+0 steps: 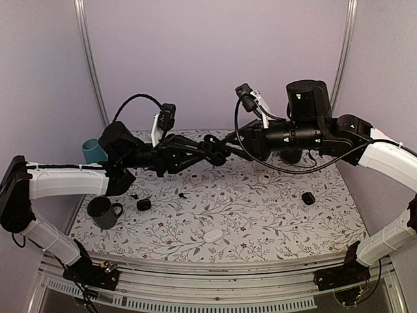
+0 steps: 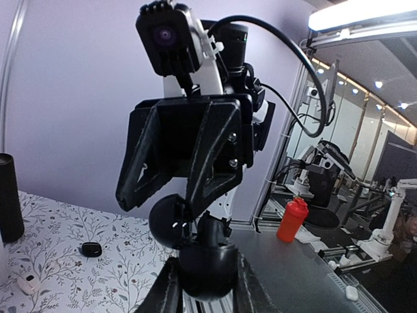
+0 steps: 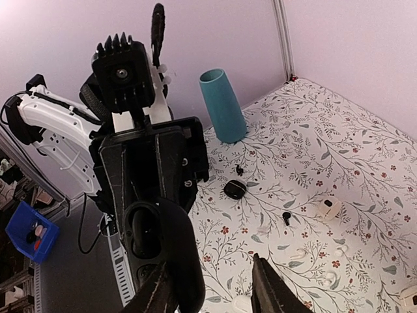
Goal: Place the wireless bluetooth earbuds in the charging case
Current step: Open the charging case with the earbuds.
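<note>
Table (image 1: 293, 228) w/ floral cloth. Nearest the arm bases, a white case (image 1: 213, 236) lies flat by the front edge. Further in on the left stands a dark mug (image 1: 104, 212), handle to the right; contents can't be read. Just past it lies a black case (image 1: 144, 205), looking shut. A second black case (image 1: 308, 197) sits well apart on the right side.

The wireless bluetooth earbuds (image 1: 182, 194) lie loose on the cloth, in no case: one toward the ctr, the second earbud (image 1: 133, 195) near the left black case. A small white item (image 1: 196, 177) lies just beyond.

Above mid-table the arms meet tip to tip. The left gripper (image 2: 208, 290) is clamped on the charging case (image 2: 208, 267), a round black shell hinged open. Whether anything sits in its wells can't be told. The right gripper (image 3: 215, 293) faces it, fingers apart, one finger close beside the open shell, nothing seen btwn them.

At the far left a teal cup (image 1: 93, 151) stands near the back edge, inside hidden.
</note>
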### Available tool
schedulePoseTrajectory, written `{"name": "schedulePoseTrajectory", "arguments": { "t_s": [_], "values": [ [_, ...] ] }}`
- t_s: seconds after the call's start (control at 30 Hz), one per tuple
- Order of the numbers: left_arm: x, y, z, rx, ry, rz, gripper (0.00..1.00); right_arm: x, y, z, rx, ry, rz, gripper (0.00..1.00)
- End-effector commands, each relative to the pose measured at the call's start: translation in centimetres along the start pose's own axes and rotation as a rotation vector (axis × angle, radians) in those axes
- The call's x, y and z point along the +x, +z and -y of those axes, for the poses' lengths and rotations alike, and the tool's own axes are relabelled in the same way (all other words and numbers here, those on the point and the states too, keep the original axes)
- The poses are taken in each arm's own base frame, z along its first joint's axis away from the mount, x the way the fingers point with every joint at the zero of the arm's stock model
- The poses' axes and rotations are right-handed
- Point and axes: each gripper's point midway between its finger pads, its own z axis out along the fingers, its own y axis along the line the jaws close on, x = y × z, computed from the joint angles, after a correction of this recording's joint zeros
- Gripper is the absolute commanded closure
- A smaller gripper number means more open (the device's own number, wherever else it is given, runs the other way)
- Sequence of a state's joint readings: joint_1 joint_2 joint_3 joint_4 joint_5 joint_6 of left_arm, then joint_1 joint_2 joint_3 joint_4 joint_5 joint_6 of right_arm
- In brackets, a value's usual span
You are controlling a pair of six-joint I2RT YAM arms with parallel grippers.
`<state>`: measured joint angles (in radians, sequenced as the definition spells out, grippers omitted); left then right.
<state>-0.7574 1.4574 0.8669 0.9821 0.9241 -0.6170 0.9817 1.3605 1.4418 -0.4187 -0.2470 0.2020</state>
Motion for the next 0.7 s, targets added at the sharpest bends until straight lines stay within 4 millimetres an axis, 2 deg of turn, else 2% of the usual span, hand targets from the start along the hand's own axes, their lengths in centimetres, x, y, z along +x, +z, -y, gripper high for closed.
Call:
{"name": "schedulePoseTrajectory", "arguments": {
  "t_s": [0.0,0.1,0.43,0.53,0.67],
  "values": [
    [-0.6,0.0,1.1,0.043,0.052,0.007,1.00,-1.0,-0.8,0.0,0.025,0.012,0.024,0.59],
    [-0.3,-0.1,1.2,0.048,0.062,0.008,1.00,-1.2,-1.0,-0.2,0.019,0.019,0.029,0.59],
    [0.5,-0.1,-1.3,-0.063,0.031,-0.024,1.00,-4.2,-4.4,-2.8,-0.070,0.016,0.142,0.68],
    [0.8,0.0,-1.5,-0.070,0.019,-0.037,1.00,-4.1,-4.0,-3.7,-0.130,0.016,0.129,0.74],
    [0.8,0.0,-1.5,-0.068,0.016,-0.044,1.00,-3.0,-2.4,-4.3,-0.188,0.035,0.061,0.76]
  ]
}}
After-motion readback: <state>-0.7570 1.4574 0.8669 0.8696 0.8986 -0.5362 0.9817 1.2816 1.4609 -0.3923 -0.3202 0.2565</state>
